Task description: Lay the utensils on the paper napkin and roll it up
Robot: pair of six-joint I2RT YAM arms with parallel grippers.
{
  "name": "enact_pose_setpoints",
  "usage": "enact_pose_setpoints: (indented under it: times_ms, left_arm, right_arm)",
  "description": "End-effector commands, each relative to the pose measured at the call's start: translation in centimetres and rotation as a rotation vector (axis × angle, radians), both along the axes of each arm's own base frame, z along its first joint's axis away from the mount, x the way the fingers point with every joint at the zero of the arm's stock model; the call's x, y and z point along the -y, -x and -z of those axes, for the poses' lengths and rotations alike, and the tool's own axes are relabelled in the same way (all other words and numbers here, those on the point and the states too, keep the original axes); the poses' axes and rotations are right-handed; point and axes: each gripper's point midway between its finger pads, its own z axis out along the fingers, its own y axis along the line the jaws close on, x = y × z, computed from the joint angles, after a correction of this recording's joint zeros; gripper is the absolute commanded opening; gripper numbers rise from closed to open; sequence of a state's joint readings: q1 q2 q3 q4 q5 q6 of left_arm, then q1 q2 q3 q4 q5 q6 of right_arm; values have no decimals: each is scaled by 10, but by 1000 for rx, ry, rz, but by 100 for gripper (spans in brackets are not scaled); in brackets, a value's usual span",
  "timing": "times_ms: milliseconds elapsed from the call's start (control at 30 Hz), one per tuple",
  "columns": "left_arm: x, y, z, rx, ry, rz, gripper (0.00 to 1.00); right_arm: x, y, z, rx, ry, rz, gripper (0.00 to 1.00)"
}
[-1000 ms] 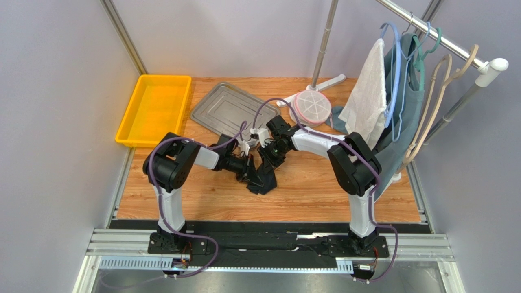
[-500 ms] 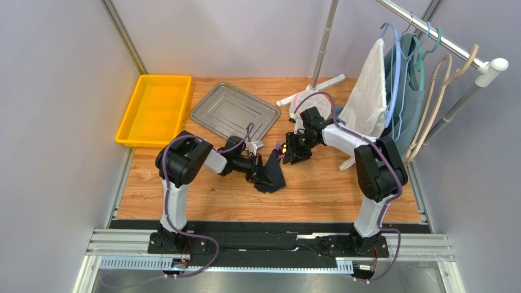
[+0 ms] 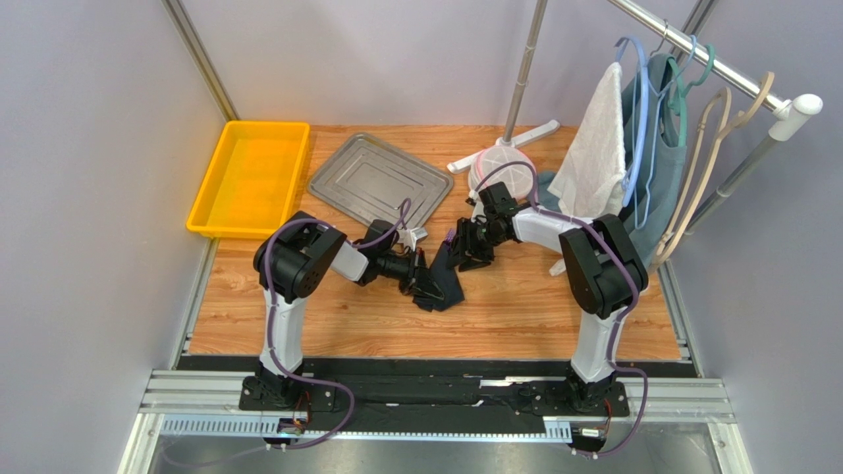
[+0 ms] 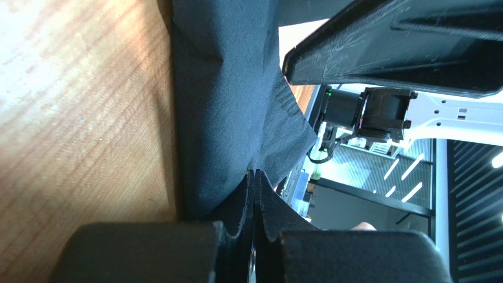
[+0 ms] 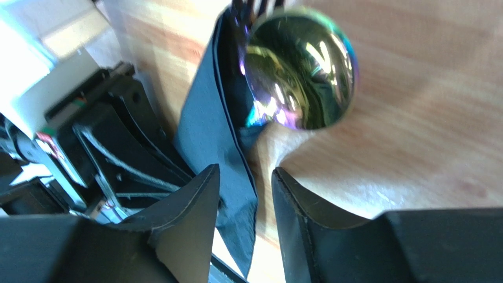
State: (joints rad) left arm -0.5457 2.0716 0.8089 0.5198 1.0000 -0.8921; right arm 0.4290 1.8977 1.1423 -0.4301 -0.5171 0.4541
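The black paper napkin [image 3: 450,281] lies folded over on the wood between both grippers. My left gripper [image 3: 423,279] is shut on its edge; in the left wrist view the napkin [image 4: 224,88] runs into the closed fingertips of the left gripper [image 4: 255,175]. My right gripper [image 3: 463,257] is open at the napkin's right side; in the right wrist view the right gripper [image 5: 245,177] has the napkin's [image 5: 206,130] free edge between its spread jaws. The spoon's shiny gold bowl [image 5: 298,68] sticks out of the fold. Its handle is hidden, and so is most of the fork.
A grey metal tray [image 3: 376,183] and a yellow bin [image 3: 247,178] sit at the back left. A round white and pink lid [image 3: 505,168] lies behind the right arm. A garment rack with hangers and a white towel [image 3: 594,158] stands at the right.
My right gripper swung away to the right, then came back left to the napkin's edge. The napkin, still low on the table, now lies a little further right.
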Motion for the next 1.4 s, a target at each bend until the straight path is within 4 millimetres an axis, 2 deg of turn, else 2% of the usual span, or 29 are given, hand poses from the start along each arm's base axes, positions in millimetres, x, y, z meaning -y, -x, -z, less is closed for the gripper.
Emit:
enact_pose_setpoints:
  times_ms: [0,100,267,333,433,467,533,633,667,733,767,800,833,867,900,933,967,1000,1033,1067,1100,1233,1367]
  left_arm:
    - [-9,-11,46,38,-152,-91,0]
    - [-8,-11,46,36,-152,-90,0]
    - [-9,-13,45,45,-156,-92,0]
    - [-9,-13,45,47,-159,-94,0]
    - [-8,-15,45,48,-159,-94,0]
    - [-8,-16,44,48,-159,-94,0]
    - [-7,-19,41,60,-159,-93,0]
    - [-3,-24,25,104,-134,-81,4]
    - [-1,-28,13,136,-121,-79,11]
    - [-1,-30,1,174,-121,-61,22]
    - [0,-34,-16,217,-107,-59,24]
    - [-4,-31,-22,229,-120,-44,27]
    - [-6,-34,-32,252,-118,-45,33]
    - [-8,-36,-49,291,-110,-47,37]
    - [-14,-30,-51,284,-135,-27,40]
    - [-18,-32,-60,299,-137,-29,43]
    - [-21,-32,-77,332,-126,-30,51]
    - [-30,-29,-80,328,-151,-22,52]
    - [-35,-29,-86,347,-158,-23,61]
    - [-39,-30,-102,391,-153,-30,64]
    - [-49,-29,-104,415,-177,-23,72]
    - [-76,-30,-134,576,-226,-24,77]
    - [-102,-36,-147,692,-308,-41,79]
  right_arm:
    - [-8,-20,11,43,39,42,43]
    - [-12,-21,18,25,57,43,41]
    - [-7,-19,32,3,133,53,37]
    - [-5,-16,35,-8,151,57,33]
    - [-4,-12,42,-33,167,53,15]
    - [-3,-11,42,-39,169,45,0]
    - [-5,-11,40,-32,162,23,0]
    - [-11,-17,24,0,111,-6,0]
    - [-13,-19,18,15,91,-15,0]
    - [-15,-23,3,59,58,-33,0]
    - [-16,-25,-3,81,45,-42,0]
    - [-16,-26,-7,91,35,-45,0]
    - [-20,-26,-16,109,3,-63,0]
    - [-22,-26,-20,113,-17,-72,0]
    - [-23,-24,-23,113,-33,-79,0]
    - [-26,-23,-28,116,-59,-90,0]
    - [-27,-24,-31,129,-70,-96,0]
    - [-27,-23,-33,132,-81,-100,0]
    - [-27,-23,-34,135,-88,-99,0]
    - [-28,-24,-38,153,-97,-99,0]
    - [-28,-23,-38,152,-101,-100,0]
    - [-29,-24,-47,175,-130,-101,0]
    - [-31,-26,-58,209,-150,-109,0]
